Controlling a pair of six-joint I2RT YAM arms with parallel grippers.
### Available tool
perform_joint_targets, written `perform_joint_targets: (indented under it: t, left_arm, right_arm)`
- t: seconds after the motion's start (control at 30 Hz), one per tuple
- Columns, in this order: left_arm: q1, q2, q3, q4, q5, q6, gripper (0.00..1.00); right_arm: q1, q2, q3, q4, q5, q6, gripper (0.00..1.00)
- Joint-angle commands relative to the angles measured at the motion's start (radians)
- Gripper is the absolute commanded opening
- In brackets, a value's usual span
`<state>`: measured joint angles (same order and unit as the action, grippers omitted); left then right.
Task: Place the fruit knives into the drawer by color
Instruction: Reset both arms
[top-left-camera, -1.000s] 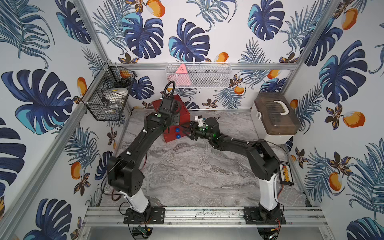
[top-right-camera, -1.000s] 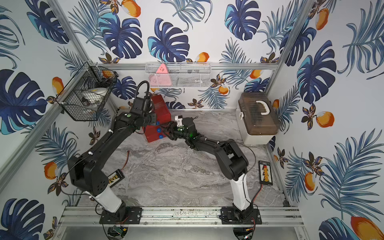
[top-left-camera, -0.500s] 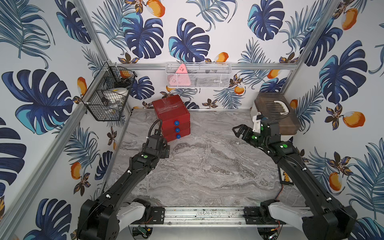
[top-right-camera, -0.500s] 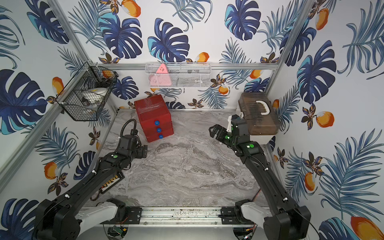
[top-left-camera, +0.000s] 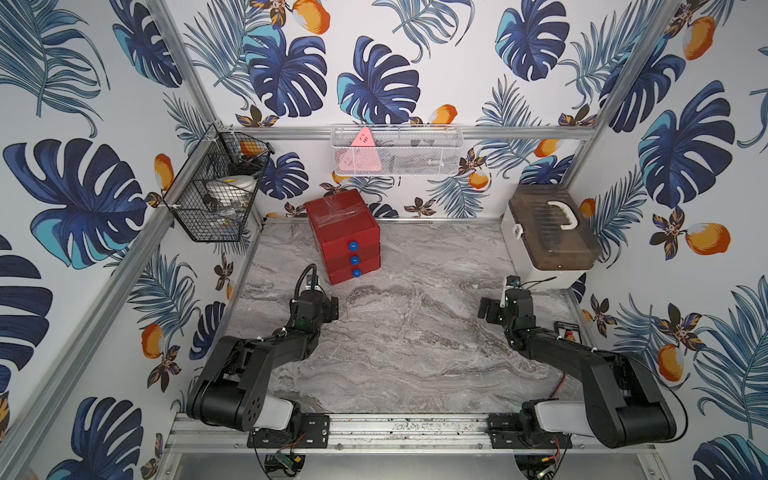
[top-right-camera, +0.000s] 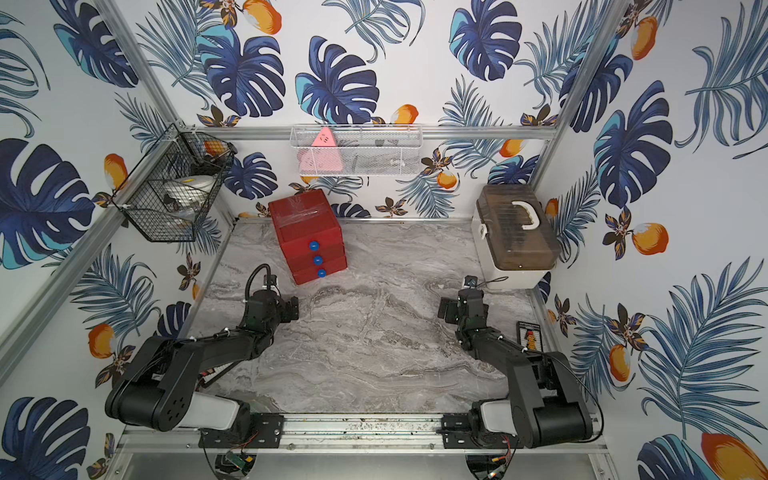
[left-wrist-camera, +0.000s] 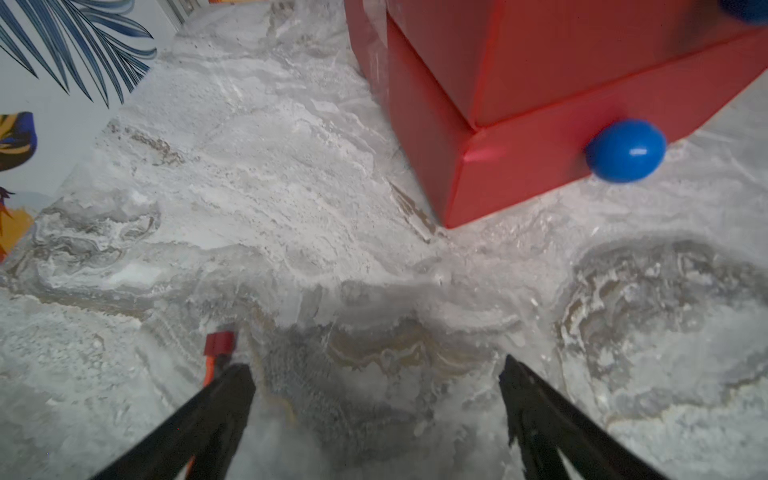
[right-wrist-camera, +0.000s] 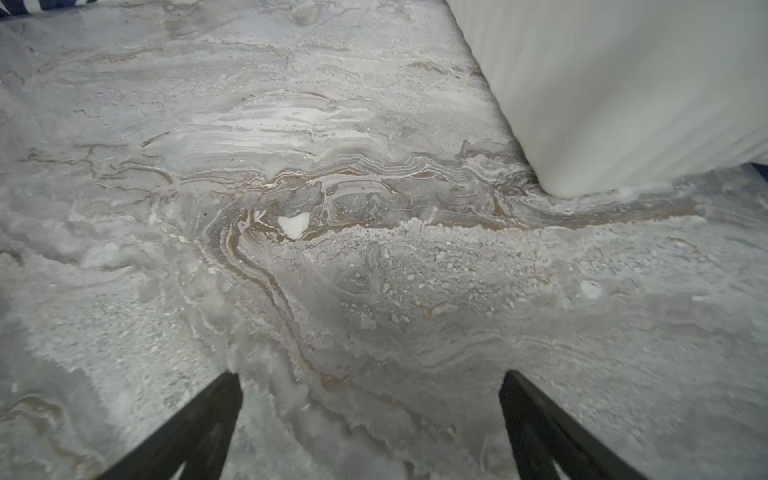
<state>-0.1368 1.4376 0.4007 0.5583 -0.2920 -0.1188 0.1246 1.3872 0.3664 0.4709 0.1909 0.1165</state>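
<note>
The drawer (top-left-camera: 343, 232) is a glossy red chest with three blue knobs, standing at the back left of the marble table in both top views (top-right-camera: 305, 232). All three of its drawers sit flush. Its lower corner and a knob show at the upper right of the left wrist view (left-wrist-camera: 540, 104). No fruit knives show in any view. My left gripper (top-left-camera: 314, 309) (left-wrist-camera: 376, 370) hangs open just in front of the chest, with nothing between its fingers. My right gripper (top-left-camera: 505, 309) (right-wrist-camera: 370, 378) stands open over bare marble at the right, also holding nothing.
A white box with a brown lid (top-left-camera: 548, 232) stands at the back right, and its white wall (right-wrist-camera: 623, 83) lies close ahead of the right gripper. A black wire basket (top-left-camera: 216, 187) and a white mesh basket (top-left-camera: 395, 149) hang on the walls. A small card (top-left-camera: 567, 332) lies at the right edge.
Both arms have drawn back from the red chest to the front of the table, left and right. Both grippers have opened wide.
</note>
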Motion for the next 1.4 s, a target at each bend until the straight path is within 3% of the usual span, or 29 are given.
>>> perform_joint_targets:
  t: [0.0, 0.1, 0.13, 0.17, 0.2, 0.23, 0.27, 0.3, 0.37, 0.4, 0.47, 0.5, 1.37]
  left_arm:
    - [0.003, -0.003, -0.005, 0.152, 0.01, -0.016, 0.99]
    - [0.001, -0.035, -0.056, 0.224, -0.062, 0.016, 0.99]
    - [0.002, -0.042, -0.127, 0.392, -0.1, 0.048, 0.99]
    - [0.017, -0.006, -0.179, 0.534, -0.125, 0.045, 0.99]
    - [0.055, 0.066, -0.177, 0.582, -0.129, 0.007, 0.99]
    - [0.061, 0.125, -0.153, 0.613, -0.08, 0.041, 0.99]
    - [0.057, 0.161, -0.122, 0.555, 0.009, 0.068, 0.99]
    - [0.044, 0.235, -0.09, 0.615, 0.036, 0.114, 0.99]
    - [0.061, 0.217, -0.016, 0.427, 0.078, 0.094, 0.99]
    - [0.065, 0.232, -0.04, 0.518, 0.078, 0.106, 0.99]
    - [0.063, 0.225, -0.035, 0.493, 0.072, 0.103, 0.99]
    - [0.063, 0.217, -0.033, 0.474, 0.073, 0.099, 0.99]
    - [0.057, 0.214, -0.033, 0.468, 0.117, 0.114, 0.99]
  right_arm:
    - [-0.031, 0.066, -0.043, 0.42, -0.04, -0.085, 1.0]
    - [-0.04, 0.212, -0.081, 0.626, -0.066, -0.097, 1.0]
    - [-0.04, 0.276, -0.089, 0.728, -0.07, -0.109, 1.0]
    - [-0.04, 0.285, -0.073, 0.73, -0.073, -0.115, 1.0]
    - [-0.04, 0.24, -0.019, 0.552, -0.089, -0.105, 1.0]
    - [-0.042, 0.25, 0.011, 0.49, -0.107, -0.114, 1.0]
    - [-0.042, 0.285, 0.012, 0.557, -0.12, -0.127, 1.0]
    - [-0.042, 0.261, 0.025, 0.494, -0.119, -0.124, 1.0]
    - [-0.043, 0.271, 0.03, 0.488, -0.125, -0.126, 1.0]
    - [-0.043, 0.273, 0.03, 0.509, -0.119, -0.131, 1.0]
    - [-0.042, 0.257, 0.062, 0.406, -0.063, -0.105, 1.0]
    - [-0.042, 0.271, 0.059, 0.442, -0.057, -0.111, 1.0]
    - [-0.042, 0.274, 0.066, 0.431, -0.12, -0.132, 1.0]
